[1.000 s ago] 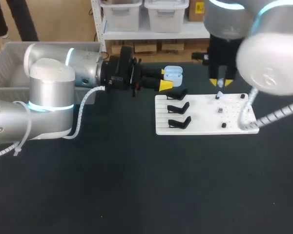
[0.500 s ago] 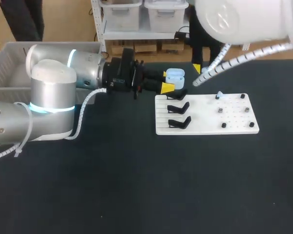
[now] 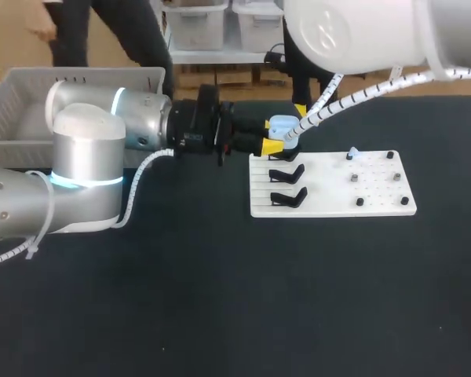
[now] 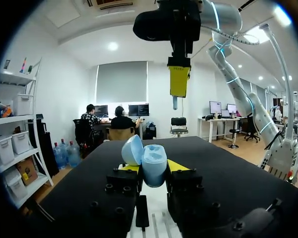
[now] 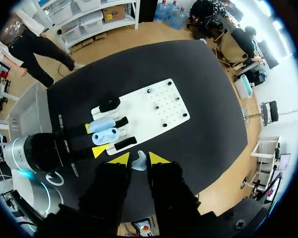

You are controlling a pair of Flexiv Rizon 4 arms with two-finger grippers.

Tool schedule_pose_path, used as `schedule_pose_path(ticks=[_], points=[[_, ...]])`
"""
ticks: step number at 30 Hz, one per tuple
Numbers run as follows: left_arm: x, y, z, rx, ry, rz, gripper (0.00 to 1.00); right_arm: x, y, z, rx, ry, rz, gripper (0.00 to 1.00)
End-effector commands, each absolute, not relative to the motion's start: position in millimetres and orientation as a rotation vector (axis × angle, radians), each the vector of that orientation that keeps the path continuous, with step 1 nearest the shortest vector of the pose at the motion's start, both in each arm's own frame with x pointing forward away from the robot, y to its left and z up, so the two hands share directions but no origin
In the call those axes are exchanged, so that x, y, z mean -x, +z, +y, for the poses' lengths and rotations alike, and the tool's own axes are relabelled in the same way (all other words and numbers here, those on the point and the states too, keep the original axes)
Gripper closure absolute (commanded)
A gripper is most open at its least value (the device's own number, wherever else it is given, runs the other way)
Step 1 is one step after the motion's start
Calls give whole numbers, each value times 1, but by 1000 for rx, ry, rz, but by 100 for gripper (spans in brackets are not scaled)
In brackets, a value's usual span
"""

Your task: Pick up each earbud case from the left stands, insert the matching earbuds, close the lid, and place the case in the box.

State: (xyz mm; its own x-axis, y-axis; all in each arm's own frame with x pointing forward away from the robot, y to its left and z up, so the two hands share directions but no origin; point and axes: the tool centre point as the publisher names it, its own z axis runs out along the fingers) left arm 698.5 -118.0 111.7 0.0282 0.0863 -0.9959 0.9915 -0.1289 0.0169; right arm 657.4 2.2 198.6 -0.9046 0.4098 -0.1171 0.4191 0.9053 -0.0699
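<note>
Right wrist view: right gripper (image 5: 139, 157) pinches an earbud (image 5: 139, 163), left gripper (image 5: 95, 139) squeezes the open case (image 5: 106, 135); next the bud should go down into its hole.

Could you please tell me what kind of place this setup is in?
Probably a robotics lab bench for assembly trials: a black table bears a white fixture board with black stands, the left gripper is shut on an open earbud case, and the right gripper on an earbud.
</note>
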Motion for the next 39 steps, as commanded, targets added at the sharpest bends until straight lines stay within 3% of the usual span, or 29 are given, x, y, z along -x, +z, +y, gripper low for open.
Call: schedule_pose_path(ticks=[1,39], points=[[-697,111,-118,-1375,-1237,1194,100,-654,198,0,-648,-134,2961,100],[-697,111,-118,-1375,-1237,1194,100,-691,173,32,-1127,-144,2899,100]])
